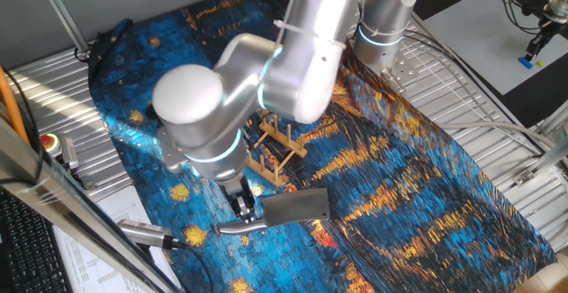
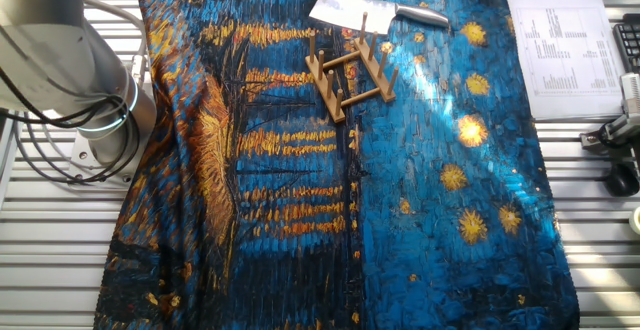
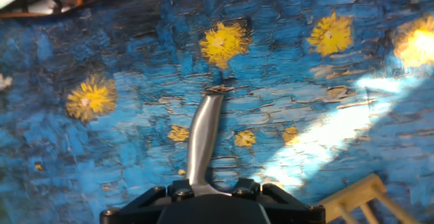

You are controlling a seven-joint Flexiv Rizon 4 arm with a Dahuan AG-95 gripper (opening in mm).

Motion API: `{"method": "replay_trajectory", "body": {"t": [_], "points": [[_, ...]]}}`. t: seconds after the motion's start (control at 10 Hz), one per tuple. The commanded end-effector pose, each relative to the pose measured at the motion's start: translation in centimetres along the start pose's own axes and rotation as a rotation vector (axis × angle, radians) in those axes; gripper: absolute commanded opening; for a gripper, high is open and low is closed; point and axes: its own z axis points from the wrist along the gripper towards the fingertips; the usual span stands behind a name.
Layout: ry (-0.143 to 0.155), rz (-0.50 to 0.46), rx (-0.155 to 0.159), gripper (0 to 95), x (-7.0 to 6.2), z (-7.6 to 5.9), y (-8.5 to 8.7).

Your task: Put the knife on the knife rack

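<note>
The knife, a cleaver with a broad grey blade (image 1: 297, 206) and a rounded silver handle (image 1: 240, 228), lies flat on the painted blue cloth. It also shows at the top of the other fixed view (image 2: 345, 10). My gripper (image 1: 243, 207) hangs well above the handle near the blade. In the hand view the handle (image 3: 203, 136) runs out from between the black jaws, which stand a little wider than it. The jaws look open and hold nothing. The knife rack (image 1: 275, 151), light-brown wood with upright pegs, stands beside the knife and is empty (image 2: 350, 70); one corner (image 3: 356, 197) shows in the hand view.
A silver cylinder with a black cable (image 1: 146, 233) lies at the cloth's edge near the handle. Paper sheets (image 2: 565, 40) lie beside the cloth. My arm's base (image 2: 95, 110) stands on the slatted metal table. The arm's bulky joints hang over the rack.
</note>
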Motion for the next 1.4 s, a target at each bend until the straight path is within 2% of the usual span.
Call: {"method": "replay_trajectory", "body": {"t": [0.1,0.3,0.5,0.8,1.0,1.4], "points": [[-0.002,0.005,0.0,38.0,0.0,0.0,0.1],[-0.008,0.03,-0.003,38.0,0.0,0.0,0.1],[0.001,0.043,0.0,38.0,0.0,0.0,0.1],[0.014,-0.004,-0.006,38.0,0.0,0.0,0.1],[0.009,0.027,-0.004,38.0,0.5,0.7,0.0],[-0.001,0.089,-0.004,38.0,0.7,2.5,0.6]]}}
